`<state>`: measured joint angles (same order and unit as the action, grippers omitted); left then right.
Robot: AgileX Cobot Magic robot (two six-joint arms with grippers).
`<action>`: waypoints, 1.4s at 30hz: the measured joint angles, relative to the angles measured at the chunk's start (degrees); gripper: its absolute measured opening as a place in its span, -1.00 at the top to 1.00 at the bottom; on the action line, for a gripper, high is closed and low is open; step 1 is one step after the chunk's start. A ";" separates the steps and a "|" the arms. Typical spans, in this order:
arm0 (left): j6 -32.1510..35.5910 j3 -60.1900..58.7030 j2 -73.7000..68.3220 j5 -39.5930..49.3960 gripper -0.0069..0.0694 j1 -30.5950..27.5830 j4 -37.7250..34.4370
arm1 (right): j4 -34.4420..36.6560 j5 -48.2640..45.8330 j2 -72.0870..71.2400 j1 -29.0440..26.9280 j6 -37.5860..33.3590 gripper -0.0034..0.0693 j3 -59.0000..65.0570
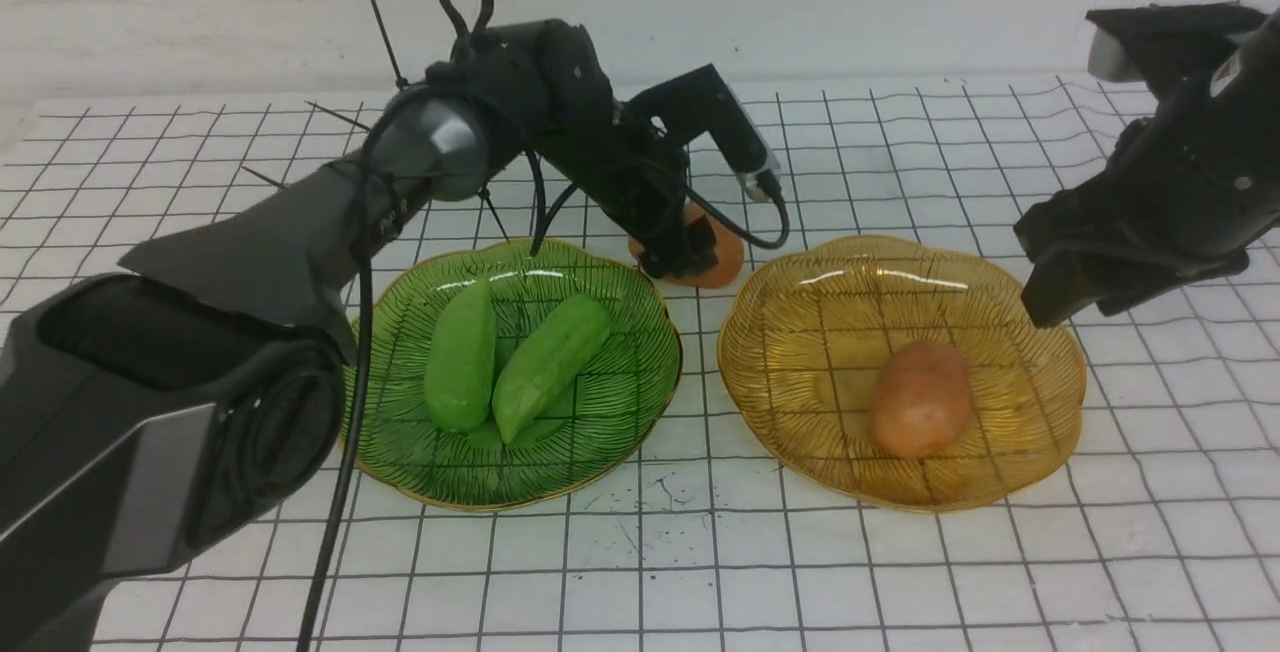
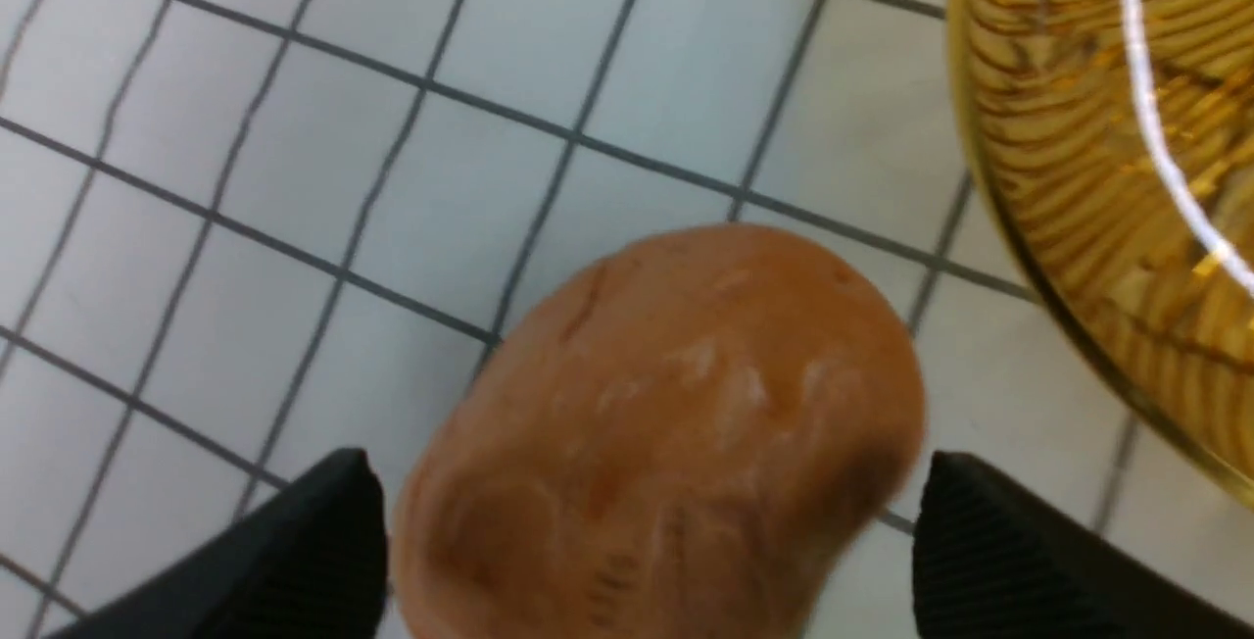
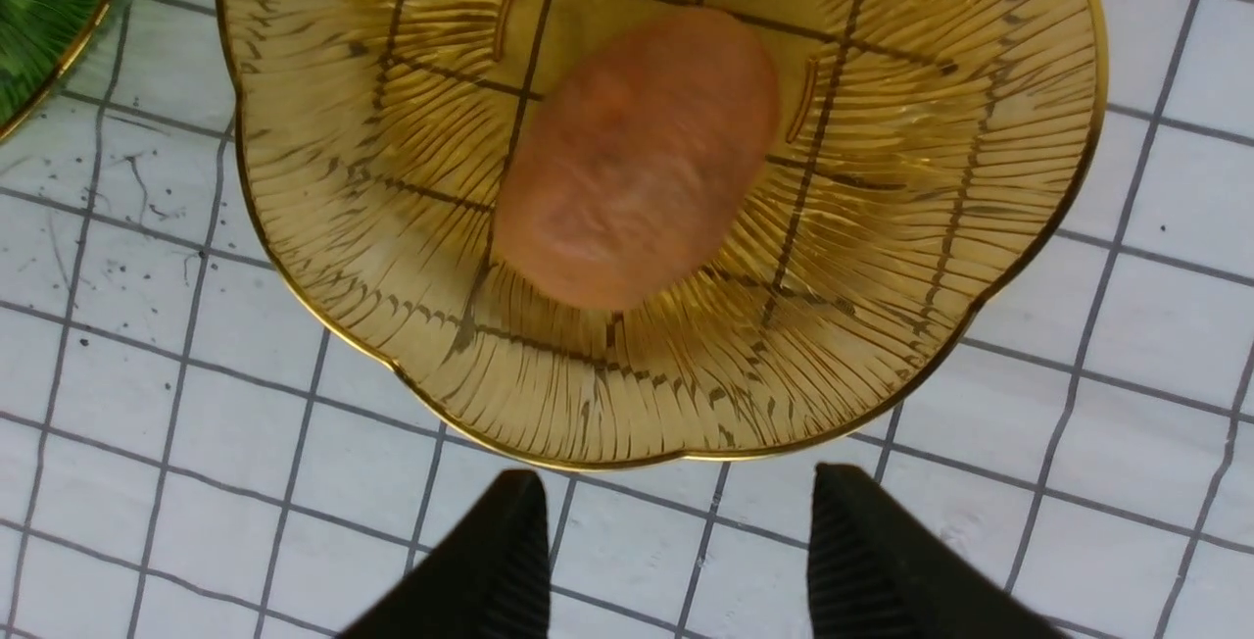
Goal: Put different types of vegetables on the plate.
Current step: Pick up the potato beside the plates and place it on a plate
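Front view: left pincer (image 1: pixel 685 257) low on the counter (image 1: pixel 700 572), behind the gap between the two plates, over the loose potato (image 1: pixel 722 257). Left cucumber (image 1: pixel 461 357) and right cucumber (image 1: pixel 552 365) lie side by side in the green plate (image 1: pixel 610 427), touching near their front ends. The second potato (image 1: pixel 920 399) sits in the amber plate (image 1: pixel 800 352). Right pincer (image 1: pixel 1075 304) hangs above that plate's far right rim, jaws apart, holding nothing.

Left wrist view: black ribbed fingers (image 2: pixel 323 541) straddle the loose potato. Jaws apart, not yet clamped; a sliver of counter shows on one side and the other finger is almost touching. Amber plate rim just beside the potato.

Step in hand, as I judge it: grasp this potato and carry it to the amber plate.

To do it well:
- Shift a touch so both gaps match before closing, otherwise one finger pushes first and the lump rolls.
- Close across the widest part; the smooth rounded skin may squirt out if gripped high.
- Lift clear of the raised plate rim before crossing.
- Release beside the potato already there, not on top of it.
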<state>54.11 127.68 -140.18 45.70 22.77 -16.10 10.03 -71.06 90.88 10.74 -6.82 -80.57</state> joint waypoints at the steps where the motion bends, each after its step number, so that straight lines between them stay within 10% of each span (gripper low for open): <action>1: 0.00 0.00 -0.23 -0.75 -0.97 0.06 0.06 | 0.06 0.03 0.00 0.00 0.00 -0.02 0.00; 28: -7.68 0.07 1.29 -2.04 -0.61 0.91 1.10 | 1.02 -0.01 0.00 0.00 0.14 -0.02 0.00; 42: -15.77 0.39 10.45 20.37 -0.61 9.02 -9.50 | -0.06 -0.21 -10.29 0.00 3.49 -0.02 0.00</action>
<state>38.34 128.07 -129.73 66.07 31.78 -25.60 9.97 -71.27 80.59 10.74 -3.32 -80.57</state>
